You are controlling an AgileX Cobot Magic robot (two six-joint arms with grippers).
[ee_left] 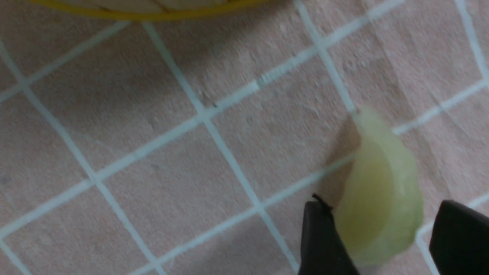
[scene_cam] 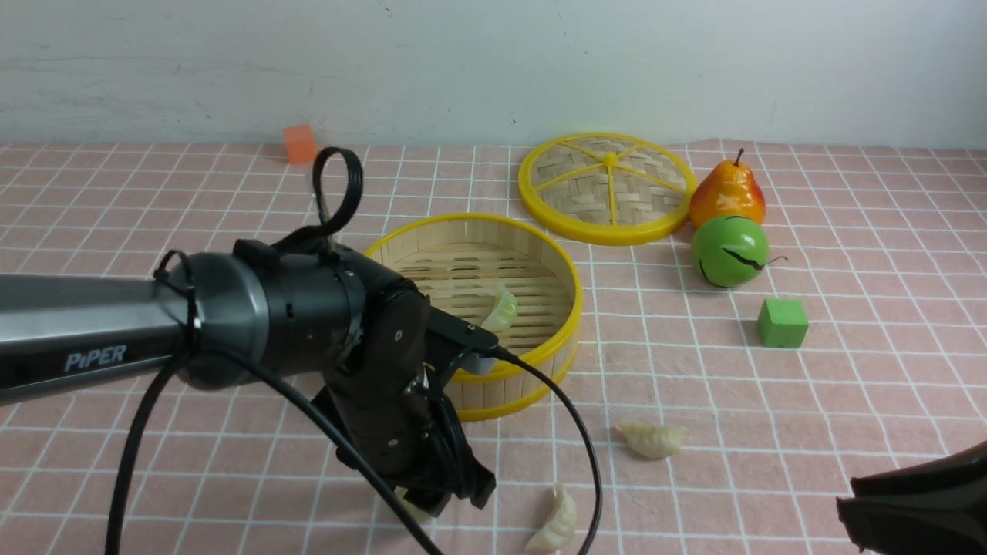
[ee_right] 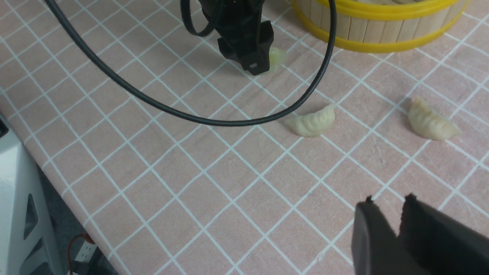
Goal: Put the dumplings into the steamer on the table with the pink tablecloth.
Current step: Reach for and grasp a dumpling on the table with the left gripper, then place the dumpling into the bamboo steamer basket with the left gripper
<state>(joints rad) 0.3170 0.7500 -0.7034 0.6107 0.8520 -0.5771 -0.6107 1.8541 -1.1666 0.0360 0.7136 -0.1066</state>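
The left hand (ee_left: 382, 204) is wide, its fingers down on either side of a green dumpling (ee_left: 376, 214) that lies on the cloth (scene_cam: 717, 509) on the robot's side of the steamer (scene_cam: 509, 397); one finger is at the dumpling's edge, while a gap shows on the other side. Nearby, nearer the robot than the steamer and to its right, lies a cream dumpling (scene_cam: 555, 524), and a second cream dumpling (scene_cam: 653, 440) sits farther right, closer to the steamer. Inside the steamer, on the slatted floor, rests the other green dumpling (scene_cam: 501, 310). The right hand (ee_right: 389, 198) is narrow, its fingertips slightly apart with nothing between them, well to the right of the steamer and nearer the robot. Beyond the steamer and to its right is the lid (scene_cam: 609, 185), with a pear (scene_cam: 729, 193) beside it and a green fruit (scene_cam: 731, 250) just in front of the pear. A green cube (scene_cam: 783, 323) stands right of the steamer, and an orange block (scene_cam: 300, 144) stands beyond it to the left, at the counter's (scene_cam: 92, 200) far edge.
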